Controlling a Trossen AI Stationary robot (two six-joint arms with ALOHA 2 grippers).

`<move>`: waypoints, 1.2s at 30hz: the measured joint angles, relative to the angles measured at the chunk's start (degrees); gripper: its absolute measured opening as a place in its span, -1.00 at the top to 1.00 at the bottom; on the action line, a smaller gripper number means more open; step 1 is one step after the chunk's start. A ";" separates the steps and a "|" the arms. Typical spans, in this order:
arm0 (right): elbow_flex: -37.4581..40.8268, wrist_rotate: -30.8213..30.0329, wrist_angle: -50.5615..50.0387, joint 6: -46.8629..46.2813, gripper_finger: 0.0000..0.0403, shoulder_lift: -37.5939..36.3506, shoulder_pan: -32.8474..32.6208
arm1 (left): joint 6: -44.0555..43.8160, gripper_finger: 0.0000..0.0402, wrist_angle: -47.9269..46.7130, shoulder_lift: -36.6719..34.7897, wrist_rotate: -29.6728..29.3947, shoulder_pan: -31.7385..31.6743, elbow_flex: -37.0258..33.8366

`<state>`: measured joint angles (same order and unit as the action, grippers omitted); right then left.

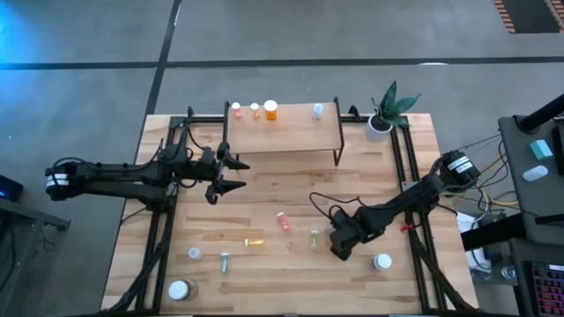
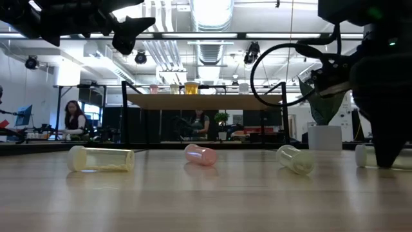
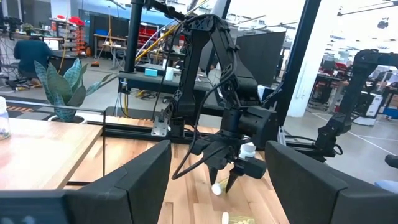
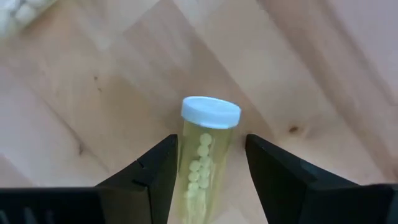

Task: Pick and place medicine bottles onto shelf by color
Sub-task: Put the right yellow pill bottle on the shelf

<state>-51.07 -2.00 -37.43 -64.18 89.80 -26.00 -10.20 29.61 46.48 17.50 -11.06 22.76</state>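
Observation:
A pale yellow medicine bottle (image 4: 202,162) with a white cap (image 4: 211,112) lies on its side on the table. My right gripper (image 4: 211,146) points down over it, open. One finger stands on each side of the bottle's body just below the cap. In the high view this gripper (image 1: 339,246) is right of centre, toward the near edge, and hides that bottle. The shelf (image 1: 282,132) stands at the far middle with several bottles along its back, among them an orange one (image 1: 270,110). My left gripper (image 1: 233,174) hovers open, near the shelf's left front. My right gripper comes from above, its fingers across the lying bottle's body (image 4: 198,168), close under the cap. One finger (image 4: 163,163) sits right at the bottle's side. A strip of table shows between the bottle and the other finger (image 4: 264,163). Whether either finger touches, I cannot tell.
Loose bottles lie on the near half of the table: a yellow-green one (image 1: 315,238), a pink one (image 1: 283,220), an orange-yellow one (image 1: 255,240), a white one (image 1: 382,261) and several at the near left (image 1: 194,264). A potted plant (image 1: 386,110) stands right of the shelf.

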 joint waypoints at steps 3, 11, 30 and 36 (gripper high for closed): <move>0.00 0.04 0.00 0.00 0.11 0.00 0.00 | 0.00 -0.22 0.00 0.00 0.00 0.01 0.00; -0.09 0.31 -0.04 0.33 0.11 0.00 0.00 | 0.01 -0.22 -0.01 0.00 0.00 0.00 0.00; -0.17 1.99 -0.15 0.15 0.26 -0.09 0.00 | 0.02 -0.22 -0.02 0.00 -0.13 0.01 -0.04; -0.17 1.99 -0.15 0.17 0.32 -0.11 0.00 | 0.04 -0.22 -0.02 0.00 -0.20 0.00 -0.09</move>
<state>-51.24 -0.01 -37.58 -64.01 89.69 -26.00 -10.15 29.58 46.48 17.30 -11.05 22.68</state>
